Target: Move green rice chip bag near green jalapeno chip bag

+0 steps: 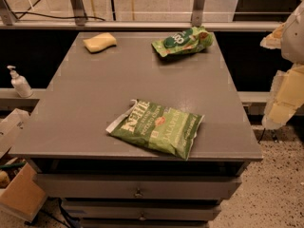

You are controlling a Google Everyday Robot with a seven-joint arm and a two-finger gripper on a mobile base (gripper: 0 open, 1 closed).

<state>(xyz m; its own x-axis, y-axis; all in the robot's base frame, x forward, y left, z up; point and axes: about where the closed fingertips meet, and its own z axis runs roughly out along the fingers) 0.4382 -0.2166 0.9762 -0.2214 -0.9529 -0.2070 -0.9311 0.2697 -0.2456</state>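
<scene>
The green rice chip bag (pixel 183 41) is small and glossy with a dark oval logo. It lies at the far right of the grey table top (pixel 85 103). The green jalapeno chip bag (pixel 156 128) is larger and flat, with white Kettle lettering. It lies near the table's front edge, a little right of the middle. The two bags are well apart. My gripper (pixel 283 96) is off the table's right side, raised, beyond the edge and away from both bags. It holds nothing that I can see.
A yellow sponge (pixel 99 42) lies at the table's far left. A white pump bottle (pixel 20 83) stands on a ledge left of the table. Drawers (pixel 137 188) sit under the top. A cardboard box (pixel 21 194) is on the floor at the lower left.
</scene>
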